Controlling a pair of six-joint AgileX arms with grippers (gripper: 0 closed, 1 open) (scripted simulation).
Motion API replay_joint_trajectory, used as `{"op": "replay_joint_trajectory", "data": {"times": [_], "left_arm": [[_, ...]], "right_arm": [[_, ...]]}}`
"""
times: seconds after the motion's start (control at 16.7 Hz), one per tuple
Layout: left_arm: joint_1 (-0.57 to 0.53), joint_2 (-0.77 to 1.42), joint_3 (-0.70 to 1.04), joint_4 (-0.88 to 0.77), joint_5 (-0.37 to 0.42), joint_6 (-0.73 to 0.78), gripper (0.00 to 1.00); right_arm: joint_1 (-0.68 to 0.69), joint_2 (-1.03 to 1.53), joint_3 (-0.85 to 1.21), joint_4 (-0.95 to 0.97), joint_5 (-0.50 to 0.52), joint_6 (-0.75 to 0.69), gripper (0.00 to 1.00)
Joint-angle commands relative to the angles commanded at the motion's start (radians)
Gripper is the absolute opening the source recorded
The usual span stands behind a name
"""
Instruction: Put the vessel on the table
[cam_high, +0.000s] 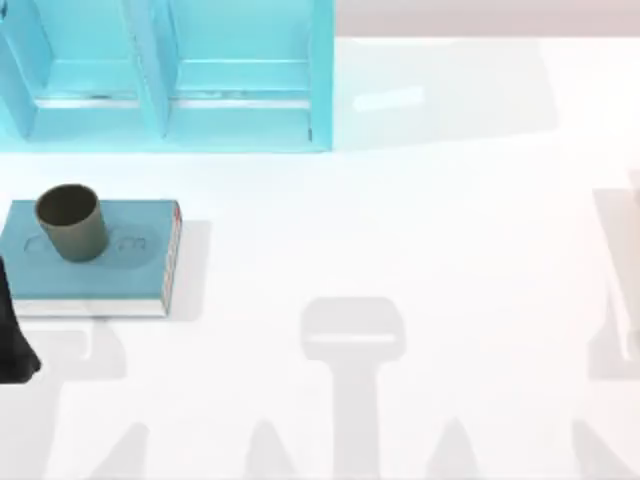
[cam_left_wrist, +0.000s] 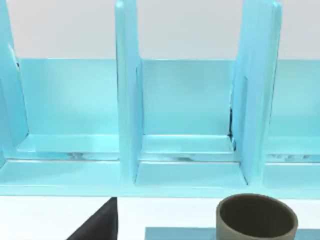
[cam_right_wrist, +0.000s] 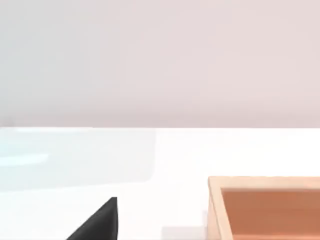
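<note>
The vessel (cam_high: 70, 221) is a small olive-brown cup, dark inside, standing upright on a flat teal book (cam_high: 95, 265) at the left of the white table (cam_high: 400, 250). My left gripper (cam_high: 15, 340) is a black shape at the table's left edge, just in front of the book and apart from the cup. The left wrist view has the vessel (cam_left_wrist: 256, 219) close ahead on the book, with a black part of the gripper beside it. A black part of my right gripper (cam_right_wrist: 97, 224) hangs over the table, far from the cup.
A light-blue shelf unit (cam_high: 170, 75) with upright dividers stands at the back left, behind the book. In the right wrist view an open wooden box (cam_right_wrist: 265, 207) sits on the table. White tabletop stretches from the book across the middle and right.
</note>
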Motion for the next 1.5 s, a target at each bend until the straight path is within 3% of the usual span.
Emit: {"op": "replay_joint_trajectory", "data": {"times": [0.3, 0.54, 1.5], "left_arm": [[-0.007, 0.058, 0.053, -0.048, 0.002, -0.002, 1.0], [-0.023, 0.253, 0.243, -0.209, 0.003, -0.018, 1.0], [-0.141, 1.627, 1.608, -1.215, -0.001, -0.141, 1.0]], "right_arm": [[0.0, 0.0, 0.0, 0.0, 0.0, 0.0, 1.0], [0.0, 0.0, 0.0, 0.0, 0.0, 0.0, 1.0], [0.0, 0.0, 0.0, 0.0, 0.0, 0.0, 1.0]]}}
